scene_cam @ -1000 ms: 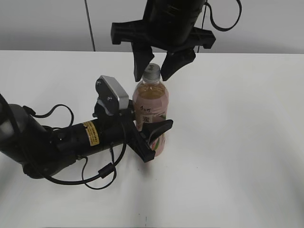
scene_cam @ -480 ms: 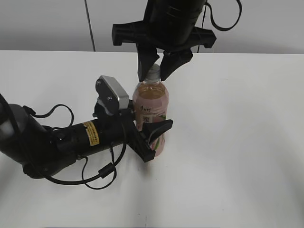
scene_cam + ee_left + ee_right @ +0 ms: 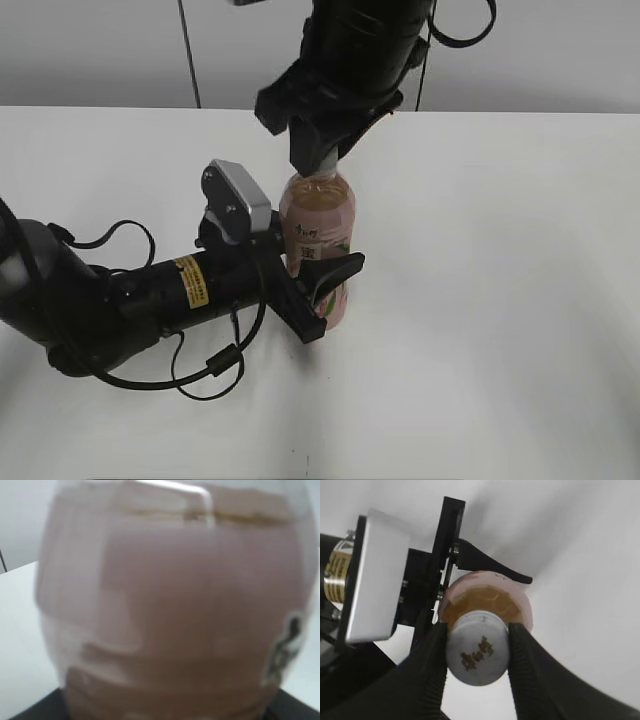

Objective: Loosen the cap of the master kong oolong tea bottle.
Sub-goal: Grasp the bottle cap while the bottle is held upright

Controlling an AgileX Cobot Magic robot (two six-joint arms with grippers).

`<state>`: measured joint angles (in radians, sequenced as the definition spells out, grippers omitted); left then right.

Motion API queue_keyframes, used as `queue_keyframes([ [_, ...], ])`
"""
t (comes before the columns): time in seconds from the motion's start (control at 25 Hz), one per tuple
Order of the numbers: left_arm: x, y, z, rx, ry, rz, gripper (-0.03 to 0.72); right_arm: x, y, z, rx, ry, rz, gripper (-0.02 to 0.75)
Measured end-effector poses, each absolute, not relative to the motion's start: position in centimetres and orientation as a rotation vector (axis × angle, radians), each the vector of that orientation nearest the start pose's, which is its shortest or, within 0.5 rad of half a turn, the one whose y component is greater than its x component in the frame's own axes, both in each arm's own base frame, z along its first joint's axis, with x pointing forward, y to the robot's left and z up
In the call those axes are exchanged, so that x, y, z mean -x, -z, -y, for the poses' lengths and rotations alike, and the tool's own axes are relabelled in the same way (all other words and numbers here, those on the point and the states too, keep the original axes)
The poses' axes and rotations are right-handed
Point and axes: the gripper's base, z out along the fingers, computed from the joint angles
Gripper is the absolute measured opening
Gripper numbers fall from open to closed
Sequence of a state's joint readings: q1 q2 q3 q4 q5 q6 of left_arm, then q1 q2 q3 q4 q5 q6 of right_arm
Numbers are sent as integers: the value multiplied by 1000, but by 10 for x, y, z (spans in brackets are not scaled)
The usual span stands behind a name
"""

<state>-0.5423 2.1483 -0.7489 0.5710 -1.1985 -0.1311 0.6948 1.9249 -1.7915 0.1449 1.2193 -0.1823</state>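
In the exterior view I see the master kong oolong tea bottle (image 3: 318, 235) standing upright on the white worktop (image 3: 500, 300), just left of centre. It is filled with pale amber-pink tea up to the shoulder, and a pink label wraps its lower body. My left claw (image 3: 325, 285) comes in from eight o'clock, lying low along the worktop, its two dark fingers pinching the bottle's lower half on either side. My right claw (image 3: 322, 152) descends from twelve o'clock and is closed over the bottle's top, so the cap is almost wholly hidden there.

In the left wrist view the bottle (image 3: 175, 605) fills nearly the whole picture, blurred and very close. I can make out the tea line near twelve o'clock and a scrap of black print at four o'clock. The claw's fingers are not clear here beyond dark edges at the bottom.

In the right wrist view I look straight down on the cap (image 3: 477, 654), round and pale with dark characters on its top. The right claw (image 3: 476, 652) has its two black fingers (image 3: 432, 655) pressed against the cap's sides at nine and three o'clock. Below the cap, the tea-filled shoulder (image 3: 490, 600) shows at twelve o'clock, with the left claw's (image 3: 462, 572) fingers against it.
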Motion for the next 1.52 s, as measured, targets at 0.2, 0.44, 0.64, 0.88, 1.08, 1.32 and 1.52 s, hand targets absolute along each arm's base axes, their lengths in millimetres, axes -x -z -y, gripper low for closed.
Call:
queue_keyframes([
  [0.2, -275, -88, 220, -926, 782, -1528, 382, -310, -299, -274, 1543, -256, -2388, 280],
  [0.44, -275, -88, 220, -932, 777, -1529, 382, -310, -299, -274, 1844, -196, -2141, 279],
  [0.64, -275, -88, 220, -936, 777, -1527, 382, -309, -299, -274, 2095, -140, -1877, 279],
  [0.88, -275, -88, 220, -941, 775, -1524, 382, -309, -299, -274, 2266, -97, -1657, 279],
  [1.08, -275, -87, 220, -946, 773, -1521, 382, -309, -300, -273, 2390, -60, -1470, 279],
  [1.32, -275, -87, 220, -949, 774, -1520, 382, -309, -300, -273, 2505, -26, -1258, 279],
  [1.52, -274, -87, 220, -950, 775, -1519, 382, -308, -300, -273, 2559, -22, -1123, 280],
])
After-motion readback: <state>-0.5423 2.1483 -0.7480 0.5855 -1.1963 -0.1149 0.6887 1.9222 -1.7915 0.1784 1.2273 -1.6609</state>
